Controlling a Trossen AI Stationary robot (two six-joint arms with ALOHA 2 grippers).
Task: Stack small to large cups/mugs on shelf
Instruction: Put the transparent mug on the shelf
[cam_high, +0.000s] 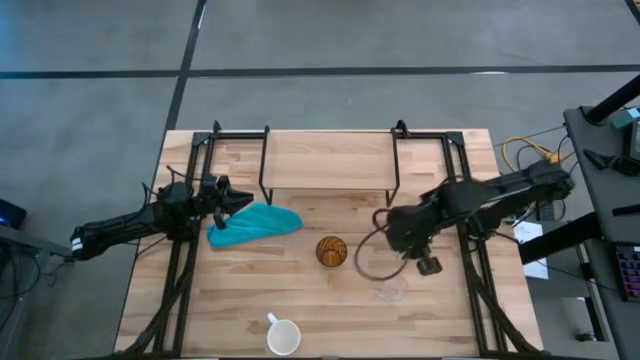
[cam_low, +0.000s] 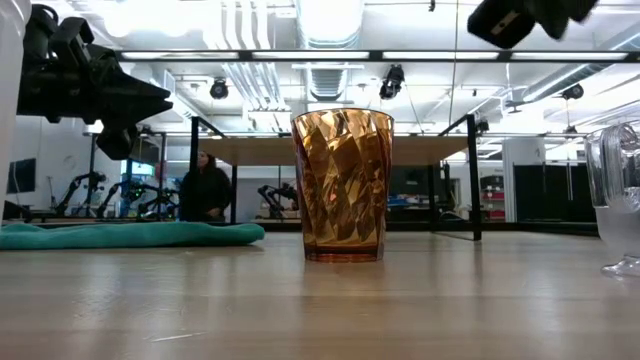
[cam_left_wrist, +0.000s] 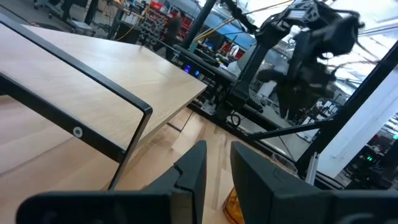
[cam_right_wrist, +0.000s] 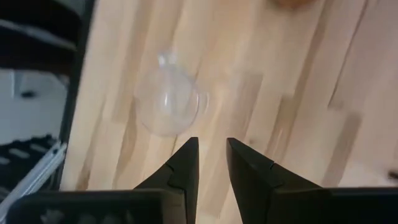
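Observation:
The amber cup (cam_high: 332, 250) stands upright on its base mid-table, also the amber cup (cam_low: 342, 185). The clear glass cup (cam_high: 392, 291) stands right of it, seen too as the clear glass cup (cam_right_wrist: 166, 109) and at the low view's right edge (cam_low: 620, 200). The white mug (cam_high: 284, 337) sits upright at the near edge. The shelf (cam_high: 328, 160) stands on black legs at the far side. My right gripper (cam_high: 400, 235) (cam_right_wrist: 212, 149) hovers part open above the table, between the amber and glass cups. My left gripper (cam_high: 235, 203) (cam_left_wrist: 216, 165) waits part open over the teal cloth.
A teal cloth (cam_high: 255, 225) lies bunched left of the amber cup, under my left gripper. Black frame rails (cam_high: 180, 270) run along both table sides. A cable loop (cam_high: 372, 255) hangs by my right arm. A person (cam_low: 205, 190) stands in the room behind.

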